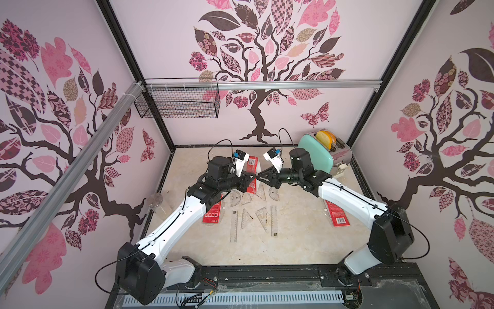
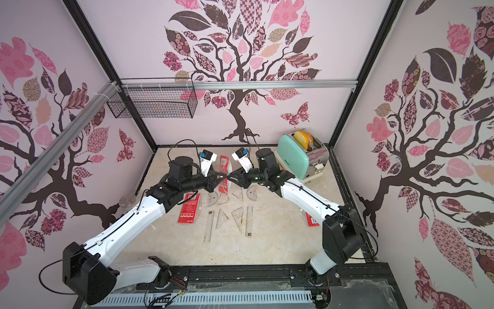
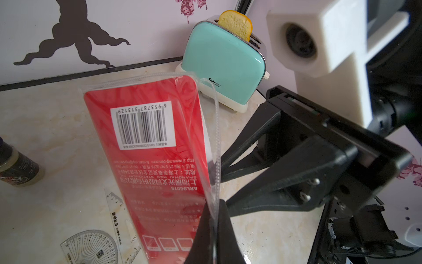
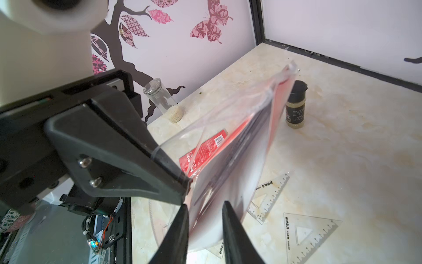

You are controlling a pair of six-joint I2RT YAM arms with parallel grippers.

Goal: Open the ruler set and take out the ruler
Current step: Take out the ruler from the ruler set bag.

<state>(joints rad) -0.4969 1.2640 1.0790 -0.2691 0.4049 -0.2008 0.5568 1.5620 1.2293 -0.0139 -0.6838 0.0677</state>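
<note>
Marble tabletop (image 1: pixel 294 248), pink-tree walls: left gripper (image 3: pixel 213 230) pinches the ruler set (image 3: pixel 146 141) above the table (steadying it); right gripper (image 4: pixel 205 230), jaws narrowly apart, straddles its opp. edge, prob. to part it.

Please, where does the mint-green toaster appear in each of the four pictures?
In both top views: the toaster stands just right of centre, at mid-height.
Left wrist view: upper centre, with a bread slice sticking out.
Right wrist view: not in it.
Shared landmark: the red ruler set, raised between the arms.
</note>
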